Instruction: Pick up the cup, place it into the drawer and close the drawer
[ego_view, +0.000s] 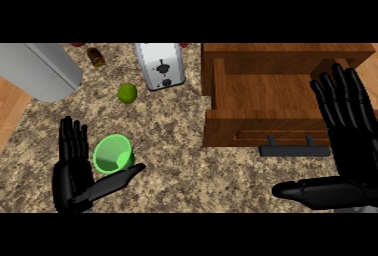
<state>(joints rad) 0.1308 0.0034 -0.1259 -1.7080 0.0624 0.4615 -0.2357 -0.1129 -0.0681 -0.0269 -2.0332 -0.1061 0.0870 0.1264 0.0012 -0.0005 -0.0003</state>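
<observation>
- While the green cup (113, 154) sits on the speckled counter (184, 165), nothing of the task looks finished yet; it stands upright, its mouth showing, between the fingers and thumb of the left hand (74, 170).
- That left hand is spread, fingers straight along the cup's left side and thumb (114, 182) stretched under its near side; it brackets the cup but has not curled round it, so I'd call the grasp only set up.
- Over on the other side, the right hand (347, 130) is also released, fingers straight, resting beside the drawer's right wall.
- Just left of that hand, the wooden drawer (258, 95) stands pulled out and holds nothing I can see, its dark handle (294, 149) facing the robot.
- Still to come, I judge: closing on the cup, lifting, carrying it across, setting it inside, then pushing the drawer shut.
</observation>
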